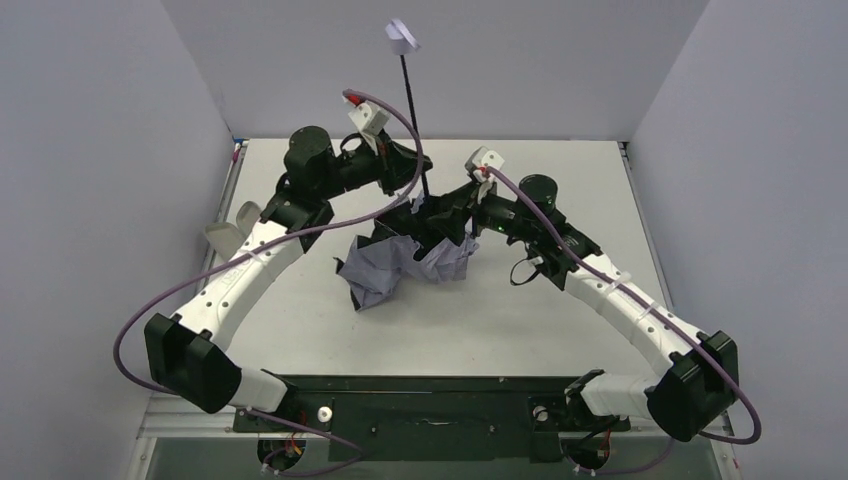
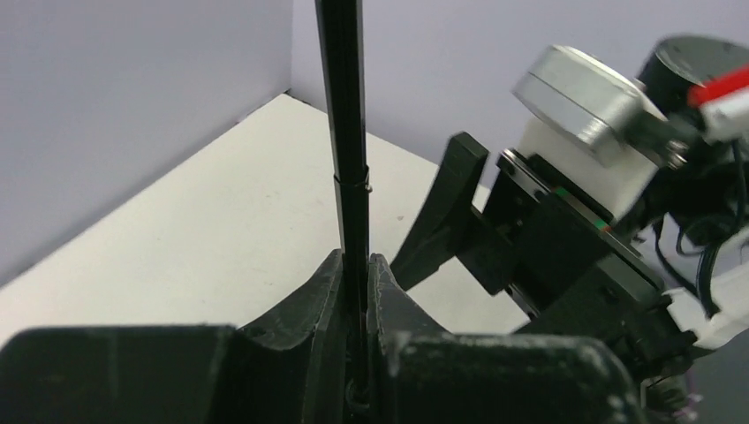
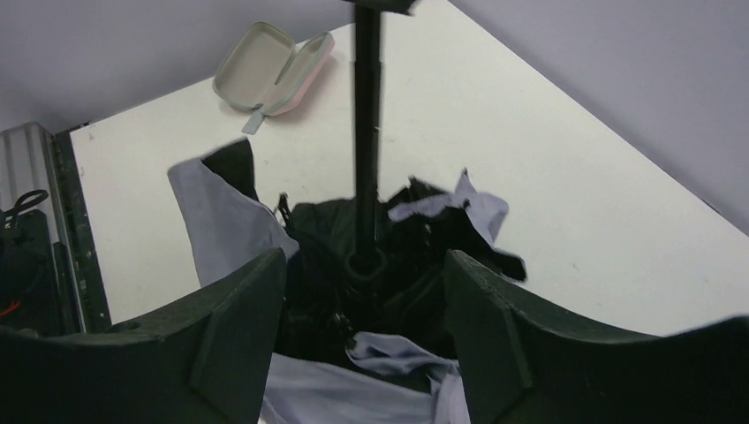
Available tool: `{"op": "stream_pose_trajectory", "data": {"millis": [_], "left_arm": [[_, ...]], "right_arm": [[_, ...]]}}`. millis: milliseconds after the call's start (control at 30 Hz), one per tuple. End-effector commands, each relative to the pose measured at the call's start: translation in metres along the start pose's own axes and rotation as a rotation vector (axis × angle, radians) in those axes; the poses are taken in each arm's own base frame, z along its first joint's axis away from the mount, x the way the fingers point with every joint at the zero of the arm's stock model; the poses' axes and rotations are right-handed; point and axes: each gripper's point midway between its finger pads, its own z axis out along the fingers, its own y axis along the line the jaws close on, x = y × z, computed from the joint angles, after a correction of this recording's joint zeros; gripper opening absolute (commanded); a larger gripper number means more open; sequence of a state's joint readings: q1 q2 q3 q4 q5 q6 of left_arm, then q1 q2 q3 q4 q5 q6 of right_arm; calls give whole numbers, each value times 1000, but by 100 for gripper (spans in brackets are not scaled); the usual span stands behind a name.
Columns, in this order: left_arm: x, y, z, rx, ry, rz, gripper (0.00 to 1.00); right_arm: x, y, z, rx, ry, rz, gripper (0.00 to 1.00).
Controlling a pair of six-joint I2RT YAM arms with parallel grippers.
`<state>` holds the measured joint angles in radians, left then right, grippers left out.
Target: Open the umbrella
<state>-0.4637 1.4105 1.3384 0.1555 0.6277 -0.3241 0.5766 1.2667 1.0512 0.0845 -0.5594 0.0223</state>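
Note:
The umbrella is upside down. Its crumpled lilac canopy (image 1: 385, 268) is held above the table, and its thin black shaft (image 1: 413, 120) rises to the flat lilac handle (image 1: 402, 36). My left gripper (image 1: 418, 200) is shut on the shaft partway up; the left wrist view shows the jaws (image 2: 355, 258) pinching the shaft (image 2: 344, 106). My right gripper (image 1: 447, 225) is open. In the right wrist view (image 3: 364, 265) its fingers straddle the black ribs and hub at the foot of the shaft (image 3: 366, 132), with lilac fabric (image 3: 221, 212) around them.
The pale pink-beige capsule case (image 3: 274, 66) lies open on the table's left side, partly hidden behind my left arm in the top view (image 1: 228, 232). My right wrist (image 2: 574, 230) is close beside the left gripper. Grey walls enclose the table on three sides.

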Motion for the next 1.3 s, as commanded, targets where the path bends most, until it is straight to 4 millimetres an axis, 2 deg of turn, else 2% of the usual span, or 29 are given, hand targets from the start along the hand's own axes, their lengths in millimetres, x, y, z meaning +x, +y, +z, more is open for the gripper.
{"op": "stream_pose_trajectory", "data": {"millis": [0,100,133,167,200,233,300,367,433,633,800,1033,1133,1267], "left_arm": [[-32,-33,0,56,-25,351,0],[-13,-32,1,66,36,431,0],[1,-37,3,79,69,453,0],[8,-33,2,59,89,525,0],[28,-31,4,60,120,529,0],[33,-29,4,48,118,528,0],[65,-22,3,62,158,476,0],[82,-23,1,83,169,446,0],[91,-29,-1,112,155,425,0],[100,-37,-5,142,132,399,0],[95,-44,-9,159,113,401,0],[85,-53,-15,172,93,402,0],[75,-58,-20,172,75,398,0],[59,-63,-29,162,49,409,0]], "right_arm": [[6,-19,-25,37,76,-10,57],[31,-37,-41,69,183,-29,55],[44,-39,-48,68,234,-38,55],[48,-45,-53,80,251,-36,55],[55,-47,-58,79,282,-33,56],[56,-50,-61,81,288,-29,57],[62,-49,-65,72,312,-31,57],[65,-46,-64,62,321,-25,57],[70,-43,-61,53,334,2,56],[88,-26,-39,19,375,98,55],[100,-19,-15,17,379,134,64],[135,-33,13,52,448,192,63],[152,-43,13,92,500,185,62],[175,-64,-6,150,567,201,62]]}}
